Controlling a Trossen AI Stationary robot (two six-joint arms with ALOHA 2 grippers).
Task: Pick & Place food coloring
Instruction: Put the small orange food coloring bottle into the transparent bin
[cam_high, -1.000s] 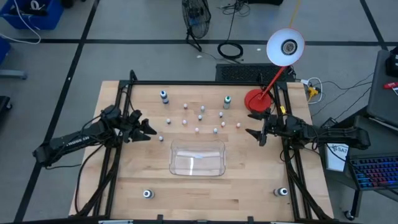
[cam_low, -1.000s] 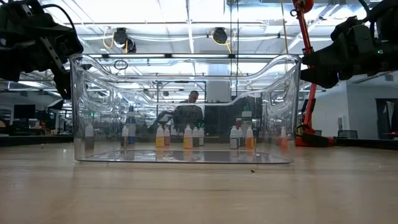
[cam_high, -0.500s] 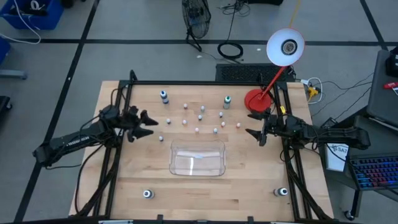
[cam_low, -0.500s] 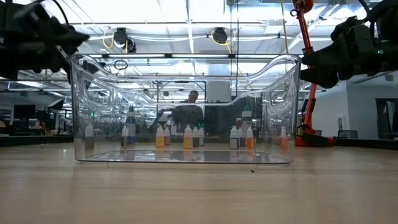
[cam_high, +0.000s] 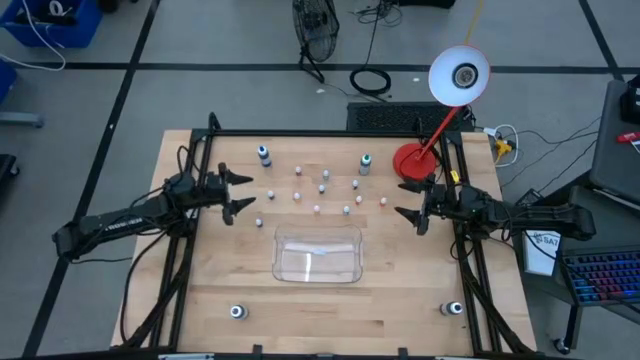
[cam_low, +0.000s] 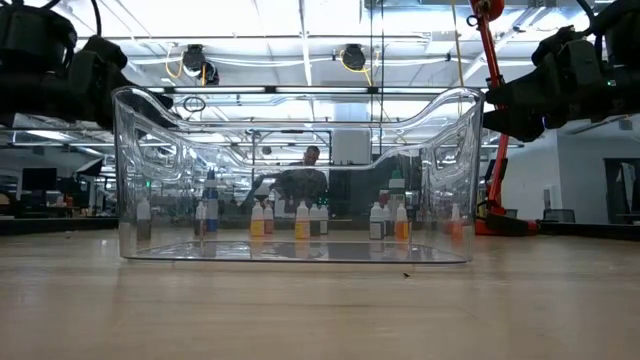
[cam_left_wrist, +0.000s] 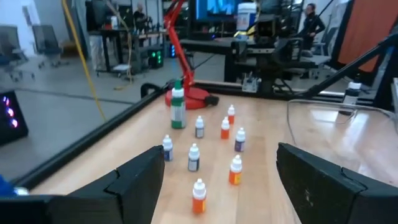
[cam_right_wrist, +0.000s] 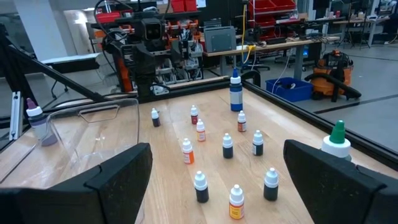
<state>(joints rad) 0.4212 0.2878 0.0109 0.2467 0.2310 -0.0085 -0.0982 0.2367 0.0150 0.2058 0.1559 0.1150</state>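
High camera looked straight down, far enough off to take in the whole table (cam_high: 330, 300), both arms and the floor around. Low camera sat at table-top level, close against the clear tray (cam_low: 297, 180), facing level across the table into the room; the small bottles (cam_low: 302, 220) showed through the tray's walls. Left wrist camera looked forward between its own tool's (cam_left_wrist: 217, 177) fingers, across the bottles toward the red lamp base (cam_left_wrist: 189, 95). Right wrist camera faced the opposite way over the same bottles, with the other arm (cam_right_wrist: 146, 46) beyond. All four views shared the bottle cluster.
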